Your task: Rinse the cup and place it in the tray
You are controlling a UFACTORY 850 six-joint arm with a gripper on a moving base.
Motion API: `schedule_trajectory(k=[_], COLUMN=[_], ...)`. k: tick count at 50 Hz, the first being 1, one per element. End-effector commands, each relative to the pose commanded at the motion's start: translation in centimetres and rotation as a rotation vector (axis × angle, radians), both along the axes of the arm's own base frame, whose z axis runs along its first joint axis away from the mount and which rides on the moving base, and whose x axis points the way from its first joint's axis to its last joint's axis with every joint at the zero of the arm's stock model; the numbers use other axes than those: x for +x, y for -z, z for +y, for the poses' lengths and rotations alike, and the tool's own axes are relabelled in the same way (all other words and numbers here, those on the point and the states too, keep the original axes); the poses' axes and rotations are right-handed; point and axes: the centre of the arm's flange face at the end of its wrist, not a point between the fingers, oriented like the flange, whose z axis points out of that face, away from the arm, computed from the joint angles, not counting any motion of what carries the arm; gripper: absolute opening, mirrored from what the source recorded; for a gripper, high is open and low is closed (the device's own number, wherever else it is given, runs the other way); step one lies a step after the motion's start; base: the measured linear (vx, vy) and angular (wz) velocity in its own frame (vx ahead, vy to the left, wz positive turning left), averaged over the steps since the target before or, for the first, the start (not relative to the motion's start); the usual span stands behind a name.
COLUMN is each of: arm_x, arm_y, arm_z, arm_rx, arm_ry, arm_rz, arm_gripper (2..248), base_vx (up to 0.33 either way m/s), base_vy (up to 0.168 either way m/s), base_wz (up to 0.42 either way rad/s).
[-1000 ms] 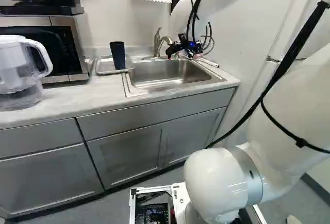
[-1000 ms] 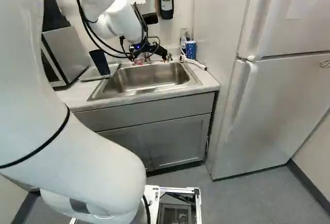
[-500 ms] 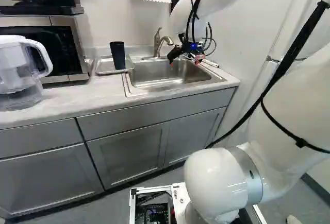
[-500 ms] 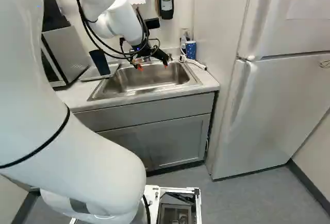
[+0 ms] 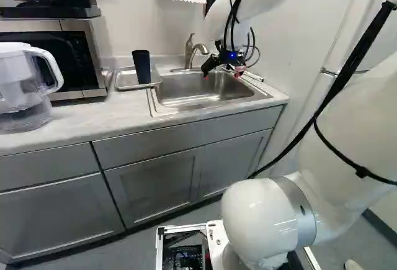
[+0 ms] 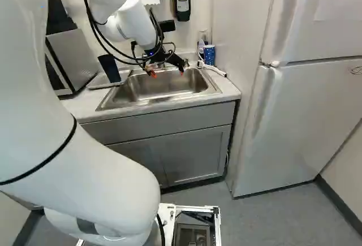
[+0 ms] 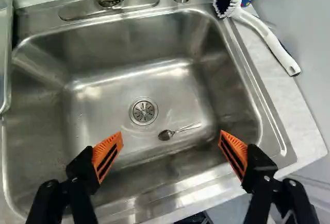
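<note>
Above the sink basin, the gripper point(image 5: 223, 72) hangs fingers down in the left base view. The wrist view has the gripper point(image 7: 171, 151) open wide with nothing between its orange pads. A dark cup point(image 5: 141, 66) stands in the metal tray point(image 5: 126, 79) on the counter left of the sink. Only an edge of that tray point(image 7: 6, 54) shows in the wrist view. A blue dotted cup point(image 6: 209, 55) stands on the counter behind the sink's right corner. The sink point(image 7: 170, 87) holds no cup; a small spoon point(image 7: 166, 135) lies near its drain.
The faucet point(image 5: 190, 51) rises behind the basin. A white brush point(image 7: 268, 38) lies beside the sink, near the blue cup. The microwave point(image 5: 74, 59) and a water pitcher point(image 5: 25, 84) stand left of the tray; the fridge point(image 6: 300, 116) is at the right.
Over the last second the gripper has come down and forward of the faucet, its fingers now pointing lower over the basin. Since half a second ago it has hardly moved. The base stays put.
</note>
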Motion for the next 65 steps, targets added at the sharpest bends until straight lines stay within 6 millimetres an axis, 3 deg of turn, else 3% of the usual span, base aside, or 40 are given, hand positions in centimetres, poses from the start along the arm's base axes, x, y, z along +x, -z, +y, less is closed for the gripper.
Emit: schedule_trajectory(k=[31, 65], arm_x=[0.00, 0.00], arm_y=[0.00, 0.00], arm_z=[0.00, 0.00], arm_rx=[0.000, 0.000], arm_ry=[0.000, 0.000], arm_rz=[0.000, 0.000], arm_gripper=[247, 247], base_vx=[-0.009, -0.138], base_vy=[-0.001, 0.001], base_wz=[0.001, 0.036])
